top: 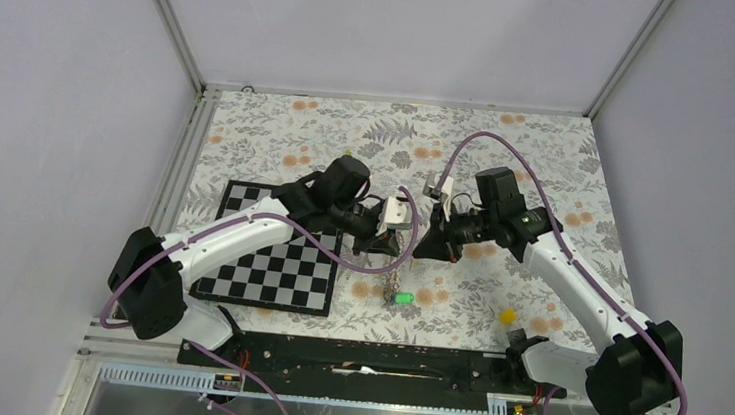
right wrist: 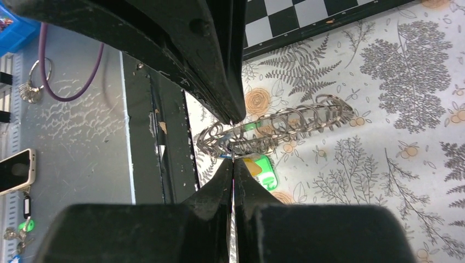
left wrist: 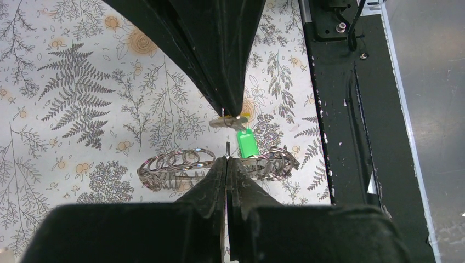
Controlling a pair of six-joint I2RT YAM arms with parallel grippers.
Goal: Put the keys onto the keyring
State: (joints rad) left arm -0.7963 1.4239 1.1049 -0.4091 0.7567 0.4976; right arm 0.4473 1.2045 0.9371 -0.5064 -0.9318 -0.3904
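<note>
The keyring (left wrist: 181, 164), a thin metal loop strung with small rings, hangs level above the flowered cloth. My left gripper (left wrist: 227, 159) is shut on its wire at mid-length. My right gripper (left wrist: 231, 111) comes in from opposite, shut on a small grey metal key (left wrist: 227, 122) just short of the loop. In the right wrist view the keyring (right wrist: 285, 127) runs across right above my right gripper (right wrist: 233, 160), with the left fingertips (right wrist: 233, 112) on it. A green key (top: 401, 297) lies on the cloth below both grippers (top: 407, 237), and a small round yellow object (top: 507, 317) lies further right.
A chessboard (top: 274, 260) lies left of the grippers. A black rail (top: 370, 360) runs along the near edge. Beyond it, on a metal surface, are a phone (right wrist: 16, 171), a bunch of rings (right wrist: 33, 82) and a blue bin (right wrist: 11, 27).
</note>
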